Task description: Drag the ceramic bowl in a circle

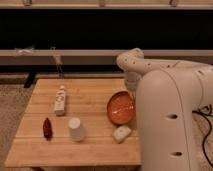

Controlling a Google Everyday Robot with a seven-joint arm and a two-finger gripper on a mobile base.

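The ceramic bowl (120, 108), shallow, round and glossy orange-red, is tilted toward me at the right side of the wooden table (75, 150). My white arm (165, 100) fills the right of the view and hides the bowl's right edge. My gripper (131, 88) reaches down from the arm's bend to the bowl's far right rim. It is mostly hidden by the arm's bulk, and whether it touches the bowl cannot be told.
A white bottle (60, 100) lies at the table's left. A dark red object (47, 128) and a small white upturned cup (75, 129) stand near the front. A pale lump (121, 133) lies just in front of the bowl. Cables (206, 116) hang at far right.
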